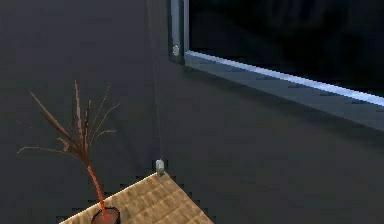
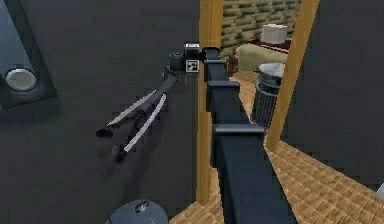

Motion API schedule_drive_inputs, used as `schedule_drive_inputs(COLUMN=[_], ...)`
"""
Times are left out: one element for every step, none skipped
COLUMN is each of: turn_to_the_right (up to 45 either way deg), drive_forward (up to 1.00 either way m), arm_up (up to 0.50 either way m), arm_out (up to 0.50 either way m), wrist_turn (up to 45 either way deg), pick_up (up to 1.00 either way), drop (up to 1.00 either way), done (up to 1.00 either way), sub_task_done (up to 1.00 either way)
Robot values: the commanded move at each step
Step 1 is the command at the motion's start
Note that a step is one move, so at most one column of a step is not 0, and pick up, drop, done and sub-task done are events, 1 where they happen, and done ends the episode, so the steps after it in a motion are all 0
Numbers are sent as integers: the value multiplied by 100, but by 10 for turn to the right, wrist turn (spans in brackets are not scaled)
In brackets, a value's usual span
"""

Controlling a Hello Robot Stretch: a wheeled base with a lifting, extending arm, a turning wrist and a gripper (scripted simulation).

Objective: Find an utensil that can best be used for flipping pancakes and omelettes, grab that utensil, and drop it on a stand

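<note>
On the arm side view my arm (image 2: 240, 150) runs up from the bottom edge as a dark square bar, crossing in front of a wooden door frame (image 2: 205, 175). At its far end sit the white marker squares (image 2: 190, 57), and left of them is the dark body of the jaws, with two thin fingers (image 2: 133, 112) slanting down toward that view's left. Only the bare dark wall (image 2: 90, 170) lies behind those fingers, so the jaws hold nothing. Whether they stand apart or together I cannot tell. Nor can I tell where the flipping utensil lies, so I cannot place it against the jaws.

Through the doorway I see a ribbed grey bin (image 2: 265, 98) on a wooden floor (image 2: 310, 180). Farther back is a white round thing (image 2: 272, 35), too small to name, in front of brickwork (image 2: 245, 15). A round pale knob (image 2: 18, 78) sits on a grey panel at that view's left edge.

Ahead, the forward view gives me a window (image 1: 290, 40) in a pale grey-blue frame at upper right. A potted plant (image 1: 85, 135) with thin reddish-brown leaves stands at lower left.
</note>
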Motion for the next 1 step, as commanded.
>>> schedule_drive_inputs(turn_to_the_right=[0], drive_forward=[0], arm_up=[0], arm_out=[-10], wrist_turn=[0], pick_up=[0], drop=[0], done=[0], sub_task_done=[0])
